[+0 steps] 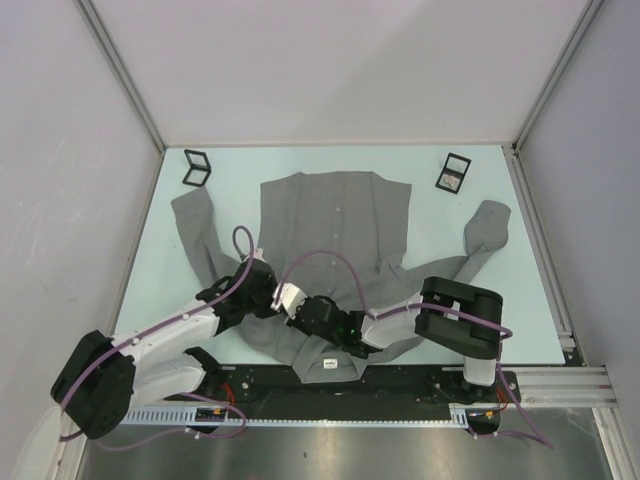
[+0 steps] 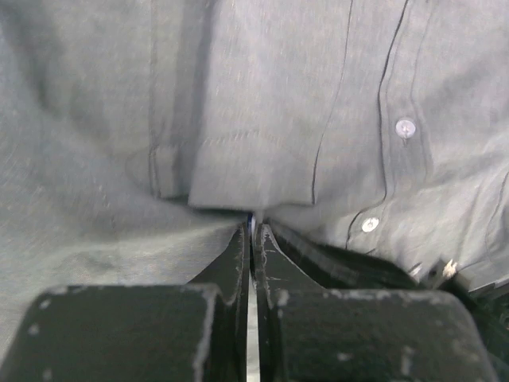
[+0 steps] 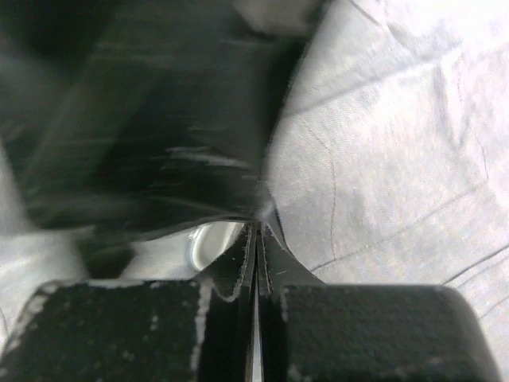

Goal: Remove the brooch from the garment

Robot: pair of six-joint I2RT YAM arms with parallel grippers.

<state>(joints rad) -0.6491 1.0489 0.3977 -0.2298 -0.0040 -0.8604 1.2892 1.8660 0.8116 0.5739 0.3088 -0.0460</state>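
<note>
The garment [image 1: 335, 235], a grey button-up shirt, lies flat with its collar and white neck label [image 1: 330, 364] toward the arm bases. My left gripper [image 1: 284, 296] is shut, its tips [image 2: 253, 220] against the lower edge of the chest pocket [image 2: 246, 159], with a tiny blue speck between them. My right gripper [image 1: 302, 310] is shut too and meets it from the right, its tips [image 3: 258, 227] touching a puckered fold of the shirt [image 3: 382, 159]. A small pale shiny round thing [image 3: 208, 243], perhaps the brooch, sits just left of the right fingertips. The dark left gripper fills the space above it.
Two small black square frames lie on the pale table, one at the back left [image 1: 197, 167] and one at the back right [image 1: 454, 172]. White buttons [image 2: 406, 127] run down the placket. Grey walls close in the table on three sides.
</note>
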